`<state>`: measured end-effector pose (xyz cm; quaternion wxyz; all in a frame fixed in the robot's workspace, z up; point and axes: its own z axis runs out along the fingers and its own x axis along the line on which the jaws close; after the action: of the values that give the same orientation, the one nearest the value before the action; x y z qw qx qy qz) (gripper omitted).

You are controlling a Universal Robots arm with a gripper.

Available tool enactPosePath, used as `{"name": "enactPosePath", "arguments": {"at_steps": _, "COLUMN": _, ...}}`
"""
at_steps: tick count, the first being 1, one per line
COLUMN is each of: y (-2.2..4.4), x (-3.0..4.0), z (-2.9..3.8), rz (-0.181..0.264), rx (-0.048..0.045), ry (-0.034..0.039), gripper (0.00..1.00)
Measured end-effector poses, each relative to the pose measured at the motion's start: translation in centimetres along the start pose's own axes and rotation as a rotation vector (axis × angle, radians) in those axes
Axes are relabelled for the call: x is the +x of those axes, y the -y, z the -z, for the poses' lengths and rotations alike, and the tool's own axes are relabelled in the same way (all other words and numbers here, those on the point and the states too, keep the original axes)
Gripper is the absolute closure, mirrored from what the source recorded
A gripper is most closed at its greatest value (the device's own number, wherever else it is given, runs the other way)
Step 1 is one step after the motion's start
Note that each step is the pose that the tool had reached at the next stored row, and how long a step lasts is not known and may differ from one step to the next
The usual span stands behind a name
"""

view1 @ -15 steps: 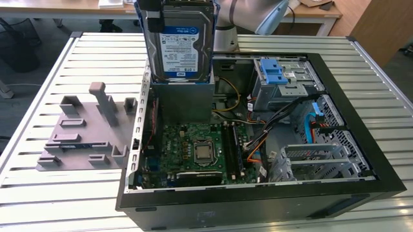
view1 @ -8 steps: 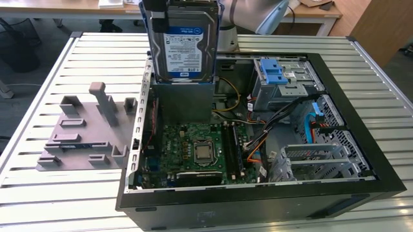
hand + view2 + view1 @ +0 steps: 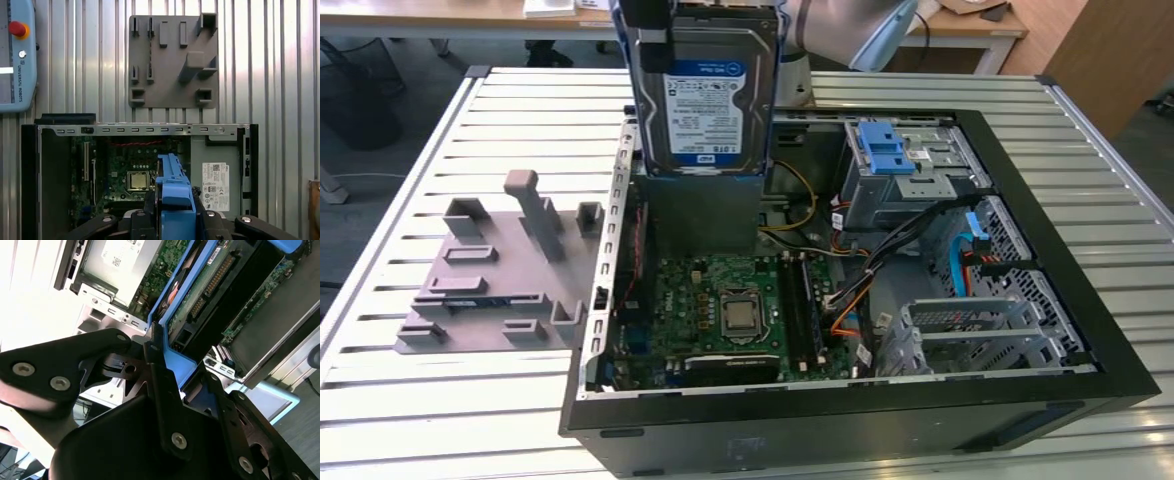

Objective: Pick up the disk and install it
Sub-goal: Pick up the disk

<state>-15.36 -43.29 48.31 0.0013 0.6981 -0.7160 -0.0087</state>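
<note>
The pincer [image 3: 177, 367] is clamped across the disk's thickness near its top. The black finger in view presses the metal body rather than the plastic frame, probably because the body offers a firm, flat face to grip. The second finger's contact is partly hidden, so the two-sided grip is a judgement more than something plainly seen.

The disk [image 3: 700, 95] hangs upright in the air, label toward the exterior camera, above the far part of the open computer case [image 3: 1067, 300] and touching nothing below. Being held on edge would suit a narrow bay. Under it lies the motherboard [image 3: 720, 300], and toward the exterior view's right is the drive cage [image 3: 901, 160] with a blue latch. The grey stand [image 3: 494, 270] sits on the surface [image 3: 387, 400] at the exterior view's left, well apart from the disk.
</note>
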Motion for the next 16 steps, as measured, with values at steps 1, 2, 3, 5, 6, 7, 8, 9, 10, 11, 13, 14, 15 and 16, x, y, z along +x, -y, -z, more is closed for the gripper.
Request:
{"name": "enactPosePath", "arguments": {"at_steps": 1, "y": 0.04, "x": 0.05, "z": 0.00, "rz": 0.000, "rx": -0.0001, "ry": 0.0001, "gripper": 0.64}}
{"name": "enactPosePath", "arguments": {"at_steps": 2, "y": 0.09, "x": 0.09, "z": -0.01, "rz": 0.000, "rx": 0.0000, "ry": 0.0001, "gripper": 0.64}}
{"name": "enactPosePath", "arguments": {"at_steps": 3, "y": 0.18, "x": 0.11, "z": -0.01, "rz": 0.000, "rx": 0.0000, "ry": 0.0000, "gripper": 0.64}}
{"name": "enactPosePath", "arguments": {"at_steps": 5, "y": 0.44, "x": 0.16, "z": 0.00, "rz": 0.000, "rx": -0.0001, "ry": -0.0001, "gripper": 0.64}}
{"name": "enactPosePath", "arguments": {"at_steps": 6, "y": 0.61, "x": 0.17, "z": 0.00, "rz": 0.000, "rx": -0.0001, "ry": -0.0001, "gripper": 0.64}}
{"name": "enactPosePath", "arguments": {"at_steps": 7, "y": 0.82, "x": 0.19, "z": 0.00, "rz": 0.000, "rx": -0.0001, "ry": 0.0000, "gripper": 0.64}}
{"name": "enactPosePath", "arguments": {"at_steps": 8, "y": 1.03, "x": 0.20, "z": 0.00, "rz": 0.000, "rx": 0.0000, "ry": 0.0000, "gripper": 0.64}}
{"name": "enactPosePath", "arguments": {"at_steps": 9, "y": 1.25, "x": 0.21, "z": 0.00, "rz": 0.000, "rx": -0.0001, "ry": 0.0000, "gripper": 0.64}}
{"name": "enactPosePath", "arguments": {"at_steps": 10, "y": 1.45, "x": 0.22, "z": 0.00, "rz": 0.000, "rx": -0.0001, "ry": -0.0001, "gripper": 0.64}}
{"name": "enactPosePath", "arguments": {"at_steps": 11, "y": 1.63, "x": 0.25, "z": 0.00, "rz": 0.000, "rx": -0.0001, "ry": -0.0001, "gripper": 0.64}}
{"name": "enactPosePath", "arguments": {"at_steps": 13, "y": 2.02, "x": 0.28, "z": 0.00, "rz": 0.000, "rx": 0.0000, "ry": 0.0000, "gripper": 0.64}}
{"name": "enactPosePath", "arguments": {"at_steps": 14, "y": 2.21, "x": 0.30, "z": 0.00, "rz": 0.000, "rx": 0.0000, "ry": 0.0000, "gripper": 0.64}}
{"name": "enactPosePath", "arguments": {"at_steps": 15, "y": 2.41, "x": 0.32, "z": 0.00, "rz": 0.000, "rx": 0.0000, "ry": 0.0000, "gripper": 0.64}}
{"name": "enactPosePath", "arguments": {"at_steps": 16, "y": 2.61, "x": 0.35, "z": 0.00, "rz": 0.000, "rx": 0.0000, "ry": 0.0000, "gripper": 0.64}}
